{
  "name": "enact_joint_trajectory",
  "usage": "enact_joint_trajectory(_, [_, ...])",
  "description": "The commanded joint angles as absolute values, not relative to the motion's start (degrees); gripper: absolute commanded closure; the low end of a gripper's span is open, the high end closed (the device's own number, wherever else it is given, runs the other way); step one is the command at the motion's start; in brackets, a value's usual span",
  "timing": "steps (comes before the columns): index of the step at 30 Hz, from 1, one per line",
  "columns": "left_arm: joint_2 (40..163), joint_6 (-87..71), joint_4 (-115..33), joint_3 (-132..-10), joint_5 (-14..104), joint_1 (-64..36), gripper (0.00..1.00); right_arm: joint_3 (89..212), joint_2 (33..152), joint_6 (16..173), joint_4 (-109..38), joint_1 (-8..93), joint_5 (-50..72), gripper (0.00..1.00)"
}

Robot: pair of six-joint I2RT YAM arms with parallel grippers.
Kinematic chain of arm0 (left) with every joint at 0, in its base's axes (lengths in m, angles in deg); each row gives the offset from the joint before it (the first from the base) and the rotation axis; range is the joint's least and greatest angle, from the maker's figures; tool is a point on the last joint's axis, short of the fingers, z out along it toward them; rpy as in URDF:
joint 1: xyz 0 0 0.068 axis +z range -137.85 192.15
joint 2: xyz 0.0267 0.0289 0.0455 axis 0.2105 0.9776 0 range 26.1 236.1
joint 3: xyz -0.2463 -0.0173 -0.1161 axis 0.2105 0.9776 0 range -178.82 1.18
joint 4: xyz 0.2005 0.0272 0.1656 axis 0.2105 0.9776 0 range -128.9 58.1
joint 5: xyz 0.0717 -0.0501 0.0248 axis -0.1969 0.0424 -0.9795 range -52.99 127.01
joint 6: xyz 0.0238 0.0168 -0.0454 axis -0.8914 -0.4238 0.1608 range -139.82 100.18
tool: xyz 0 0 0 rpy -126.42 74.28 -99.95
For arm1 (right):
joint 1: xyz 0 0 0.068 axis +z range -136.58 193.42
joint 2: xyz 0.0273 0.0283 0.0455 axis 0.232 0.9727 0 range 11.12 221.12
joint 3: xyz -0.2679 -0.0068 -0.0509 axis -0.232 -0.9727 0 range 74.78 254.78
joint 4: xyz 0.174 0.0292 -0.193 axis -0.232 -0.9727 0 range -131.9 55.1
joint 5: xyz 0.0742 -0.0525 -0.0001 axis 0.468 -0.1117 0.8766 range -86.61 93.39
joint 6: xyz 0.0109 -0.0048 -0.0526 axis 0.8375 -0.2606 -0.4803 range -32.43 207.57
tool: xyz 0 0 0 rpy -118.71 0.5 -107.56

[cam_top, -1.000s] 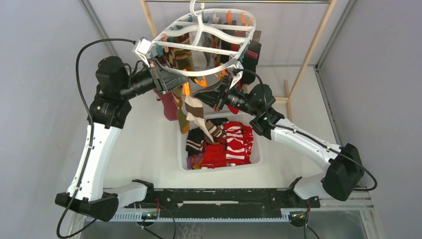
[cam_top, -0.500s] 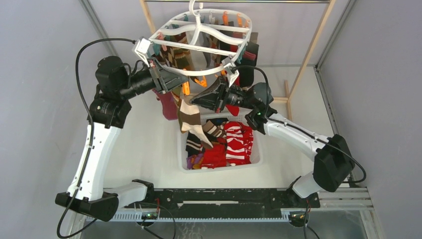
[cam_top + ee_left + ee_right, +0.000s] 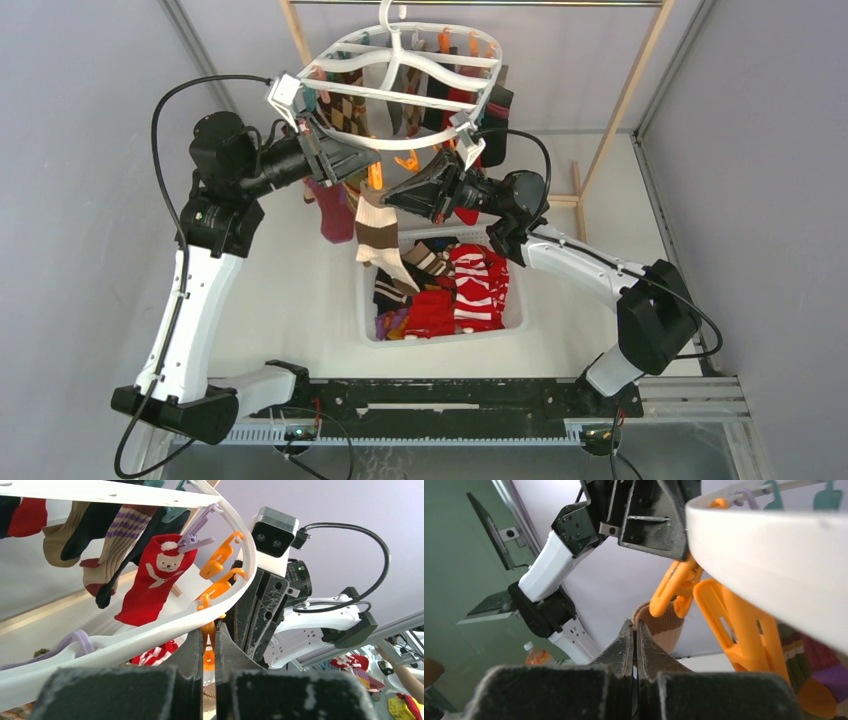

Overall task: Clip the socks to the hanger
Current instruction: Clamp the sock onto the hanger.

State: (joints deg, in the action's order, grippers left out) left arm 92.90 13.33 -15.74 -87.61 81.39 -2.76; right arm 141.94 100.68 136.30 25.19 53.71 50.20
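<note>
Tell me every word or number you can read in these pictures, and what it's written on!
No words, numbers or signs can be read in any view.
The red sock on the hanger shows only a picture of a bear in a hat, with no letters.
The bottle in the background of the right wrist view is too blurred and small to read.
</note>
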Motion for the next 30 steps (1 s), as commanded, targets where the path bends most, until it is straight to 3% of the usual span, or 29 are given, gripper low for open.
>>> enact_joint_trajectory(1, [91.4, 15.4, -18.5, -86.1, 87.9, -3.2, 0.98, 138.6, 99.7, 138.5, 29.8, 53.2, 42.5, 1.0])
enact_joint_trajectory(6, [91.1, 15.9, -19.3, -85.4, 89.4, -3.2, 0.98, 136.2, 98.6, 138.0, 31.1, 53.2, 38.1, 1.0])
enact_joint_trajectory(30, [90.9, 18.7, -21.8, -84.4, 90.0, -3.2, 0.98, 134.2, 96.3, 134.5, 28.5, 54.4, 38.6, 1.0])
